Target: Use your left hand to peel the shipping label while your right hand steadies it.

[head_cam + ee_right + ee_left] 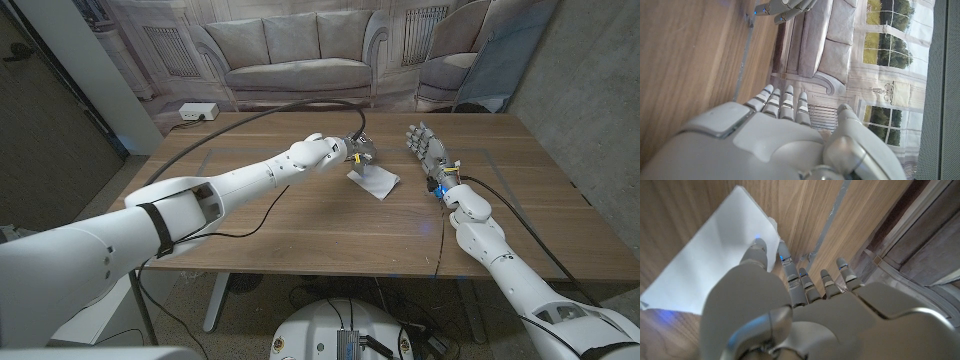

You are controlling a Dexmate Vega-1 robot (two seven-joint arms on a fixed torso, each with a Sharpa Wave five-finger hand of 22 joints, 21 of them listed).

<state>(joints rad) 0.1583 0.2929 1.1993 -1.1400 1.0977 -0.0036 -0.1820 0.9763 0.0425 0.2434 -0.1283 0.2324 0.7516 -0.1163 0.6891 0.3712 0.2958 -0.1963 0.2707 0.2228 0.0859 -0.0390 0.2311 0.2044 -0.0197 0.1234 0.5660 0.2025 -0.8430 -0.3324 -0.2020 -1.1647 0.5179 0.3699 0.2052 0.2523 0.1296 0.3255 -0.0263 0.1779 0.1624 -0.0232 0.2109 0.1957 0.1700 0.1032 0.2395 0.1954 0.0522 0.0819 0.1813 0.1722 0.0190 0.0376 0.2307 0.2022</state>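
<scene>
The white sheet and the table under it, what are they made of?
The white sheet looks like thin matte paper, likely the shipping label on its backing: flat, plain white, with crisp straight edges. The table looks like wood, or maybe a wood-look top: brown with long grain lines and a smooth, slightly shiny finish. The left hand touches the sheet's edge.

- The left arm (215,190) stretches from the tabletop's near left corner toward its middle, near the far edge.
- The left hand (358,152) is there, fingers (756,250) pointing mostly sideways and partly open, thumb tip pressing down.
- The right arm (500,255) comes in from the near right corner.
- The right hand (426,146) stands upright, fingers (775,95) apart and holding nothing.
</scene>
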